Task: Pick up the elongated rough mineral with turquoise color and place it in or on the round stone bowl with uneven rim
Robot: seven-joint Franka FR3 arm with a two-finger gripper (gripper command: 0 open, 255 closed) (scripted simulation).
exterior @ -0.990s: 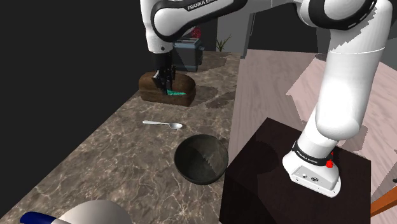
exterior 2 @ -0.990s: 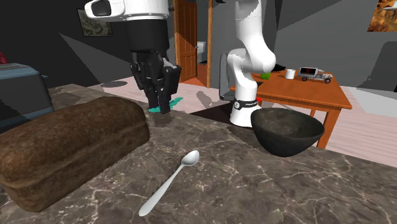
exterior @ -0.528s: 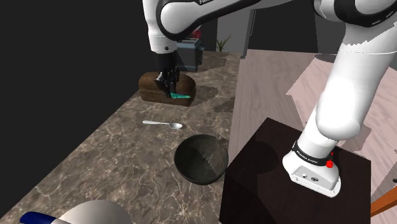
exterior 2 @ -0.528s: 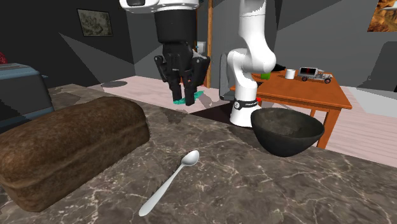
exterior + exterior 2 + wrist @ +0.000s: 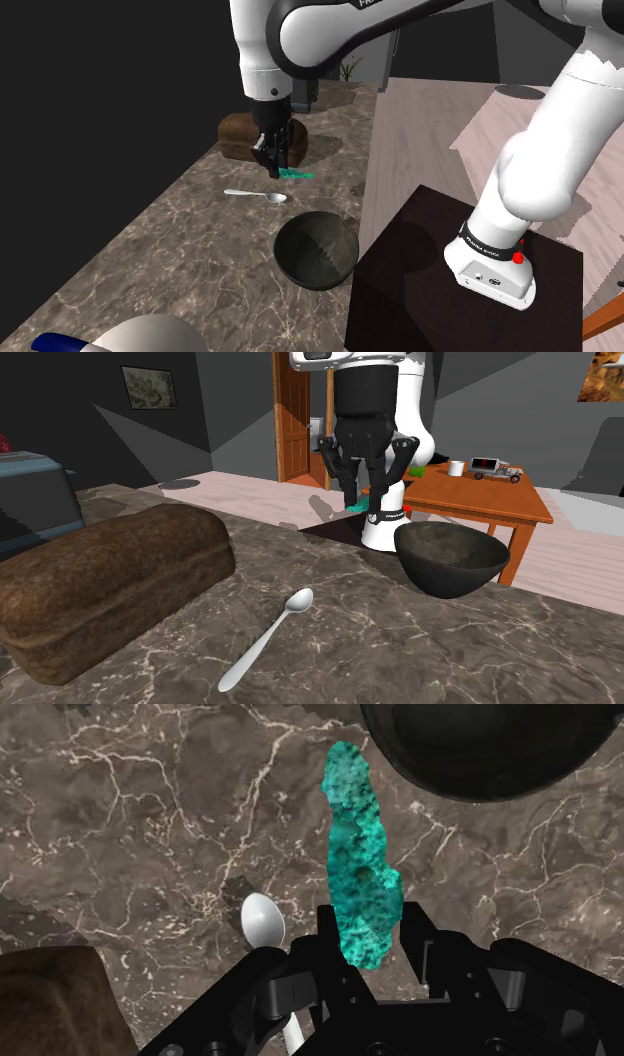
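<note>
Jaws clamped on turquoise mineral (image 5: 358,874), held clear above bench (image 5: 190,250). Pick looks done; left: carry over empty dark bowl (image 5: 316,250), lower, release.

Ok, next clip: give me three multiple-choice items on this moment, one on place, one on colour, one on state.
1. The spoon lies:
A. on the marble counter, between the bread loaf and the dark bowl
B. inside the bowl
C. on top of the loaf

2. The mineral is:
A. red
B. turquoise
C. yellow

3. The gripper is:
A. open
B. shut on nothing
C. shut on the mineral

Answers:
1 A: the shoulder view shows the spoon on the counter between the two.
2 B: the colour is plain in the wrist view.
3 C: both fingers clasp one end of the mineral.
</note>
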